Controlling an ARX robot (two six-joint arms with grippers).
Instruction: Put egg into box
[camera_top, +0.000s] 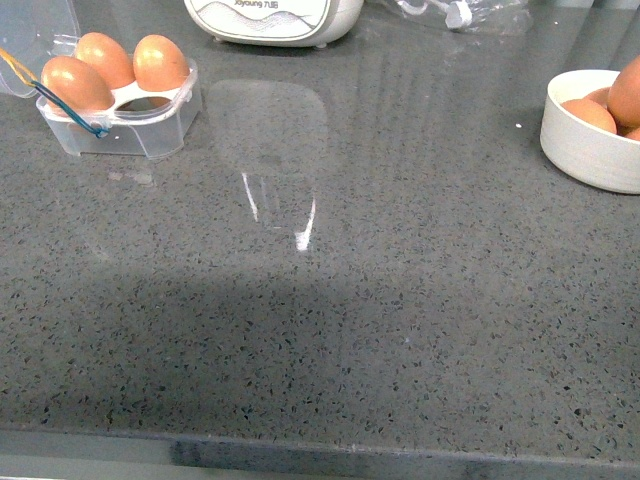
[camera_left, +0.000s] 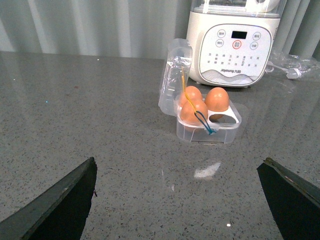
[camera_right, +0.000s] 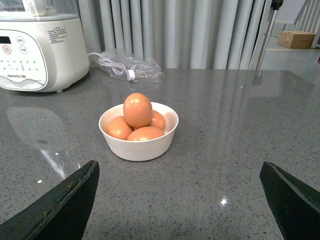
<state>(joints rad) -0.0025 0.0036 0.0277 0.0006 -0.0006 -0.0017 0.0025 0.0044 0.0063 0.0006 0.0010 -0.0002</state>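
Left end effector (camera_left: 177, 165): fingers spread wide, gripping nothing, poised over the grey speckled tabletop (camera_left: 100, 115).
Right end effector (camera_right: 178, 166): likewise spread wide, nothing btwn its fingers.
Egg (camera_right: 137, 110): orange-brown, topmost of the heap in the white bowl (camera_right: 140, 149). It sits straight ahead of the right end effector and well apart from it.
Other bowl eggs (camera_right: 145, 133): three more brown ones, packed under and around the egg.
Box (camera_left: 207, 131): clear plastic 4-cell case standing on the tabletop, straight ahead of the left end effector and well apart from it.
Lid (camera_left: 175, 75): clear, hinged open, standing up at the box's edge.
Boxed eggs (camera_left: 217, 99): three brown ones seated in cells. The fourth cell (camera_left: 220, 116), in the row nearer the left end effector, is unfilled.
Bands (camera_left: 202, 122): thin yellow and blue strands running across the box.
Appliance (camera_left: 235, 45): white, w/ button panel, beyond the box as seen from the left end effector.
Bag (camera_right: 130, 67): clear plastic w/ a cable inside, beyond the bowl from the right end effector.
Spacing: box and bowl well apart, w/ open tabletop btwn them.
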